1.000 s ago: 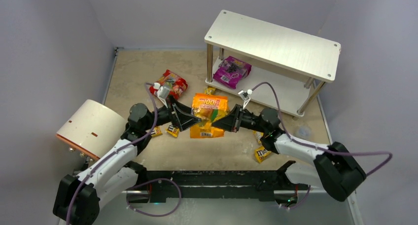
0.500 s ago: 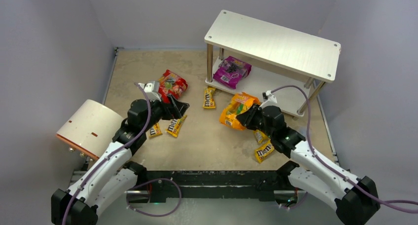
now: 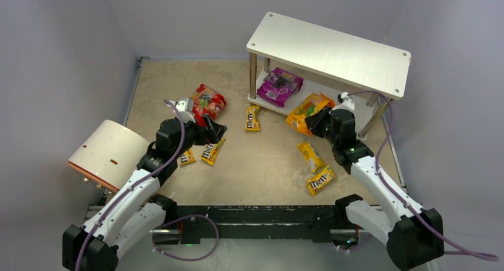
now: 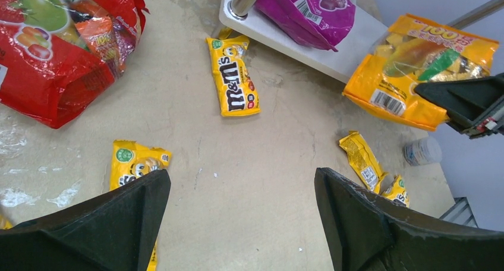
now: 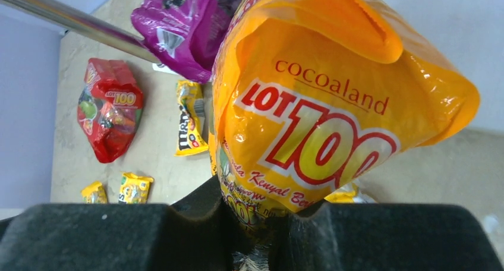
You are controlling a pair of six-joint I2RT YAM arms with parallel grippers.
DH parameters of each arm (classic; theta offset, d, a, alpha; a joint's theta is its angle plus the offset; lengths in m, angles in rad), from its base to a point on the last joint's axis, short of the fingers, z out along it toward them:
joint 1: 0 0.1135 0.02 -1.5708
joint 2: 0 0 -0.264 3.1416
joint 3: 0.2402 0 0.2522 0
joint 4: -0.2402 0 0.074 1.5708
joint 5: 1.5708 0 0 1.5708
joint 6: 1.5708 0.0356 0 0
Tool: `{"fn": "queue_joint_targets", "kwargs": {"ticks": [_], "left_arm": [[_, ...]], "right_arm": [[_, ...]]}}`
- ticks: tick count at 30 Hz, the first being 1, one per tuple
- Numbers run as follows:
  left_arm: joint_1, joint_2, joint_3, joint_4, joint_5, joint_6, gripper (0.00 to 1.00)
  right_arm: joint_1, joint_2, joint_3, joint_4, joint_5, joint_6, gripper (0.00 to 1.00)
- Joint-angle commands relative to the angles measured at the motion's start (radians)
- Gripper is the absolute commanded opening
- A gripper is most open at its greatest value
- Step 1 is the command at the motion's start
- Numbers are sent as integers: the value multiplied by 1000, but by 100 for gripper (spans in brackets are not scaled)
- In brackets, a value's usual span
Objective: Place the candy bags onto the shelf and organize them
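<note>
My right gripper (image 3: 318, 120) is shut on the orange candy bag (image 3: 305, 109) and holds it at the front edge of the shelf's lower board (image 3: 333, 107); the bag fills the right wrist view (image 5: 321, 110). The purple bag (image 3: 279, 84) lies on that board's left end. The red bag (image 3: 207, 101) lies on the table next to my left gripper (image 3: 215, 132), which is open and empty above bare table (image 4: 241, 176). Several yellow M&M's packets lie on the table: one by the shelf post (image 3: 252, 117), two under my left gripper (image 3: 209, 152), two near my right arm (image 3: 320, 179).
A white-and-tan cylinder (image 3: 110, 154) lies at the left beside my left arm. A small clear round object (image 3: 365, 159) sits on the table right of my right arm. The shelf's top board (image 3: 330, 52) overhangs the lower one. Walls close in the left, back and right sides.
My left gripper let go of the orange bag and drew back left near the red bag. My right gripper carried the orange bag from the table's middle to the lower shelf's front.
</note>
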Motion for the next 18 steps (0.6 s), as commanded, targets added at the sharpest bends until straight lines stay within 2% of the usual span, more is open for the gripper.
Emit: {"fn": "queue_joint_targets", "kwargs": {"ticks": [1, 5, 7, 14, 16, 18], "left_arm": [[-1, 5, 2, 76, 36, 30, 97], [-1, 6, 1, 78, 55, 34, 97], [-1, 5, 0, 75, 52, 34, 97], [-1, 16, -5, 92, 68, 31, 98], [-1, 21, -5, 93, 70, 30, 98], [-1, 22, -5, 93, 72, 28, 98]], "right_arm": [[-29, 61, -2, 337, -94, -60, 17], [-77, 132, 8, 391, -122, -71, 21], [-80, 141, -2, 411, -97, -88, 28], [-99, 157, -50, 460, -52, -119, 36], [-101, 163, -64, 486, -29, -120, 35], [-104, 170, -85, 530, 16, -110, 27]]}}
